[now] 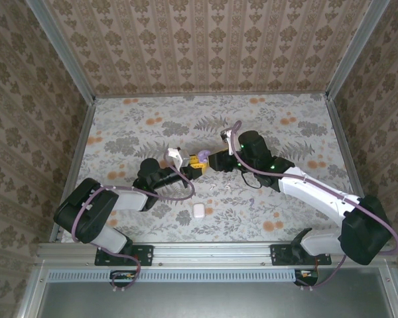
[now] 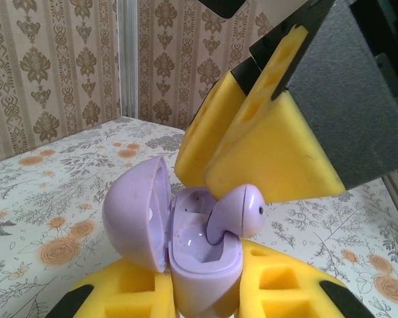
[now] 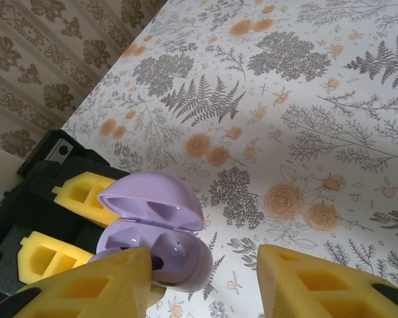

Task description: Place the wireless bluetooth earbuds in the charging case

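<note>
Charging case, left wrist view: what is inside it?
One lilac earbud sits half in the charging case, under a yellow finger pad; the other well looks empty. The floor below the earbud is covered.

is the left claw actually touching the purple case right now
Touching. The left wrist view shows the open purple case pinched at its base by the left claw, yellow pads pressed against both sides with no gap.

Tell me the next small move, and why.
Probably lower the right gripper so its finger presses the lavender earbud fully in: it sits tilted, half out of its socket in the open charging case, which the left gripper clamps.
</note>
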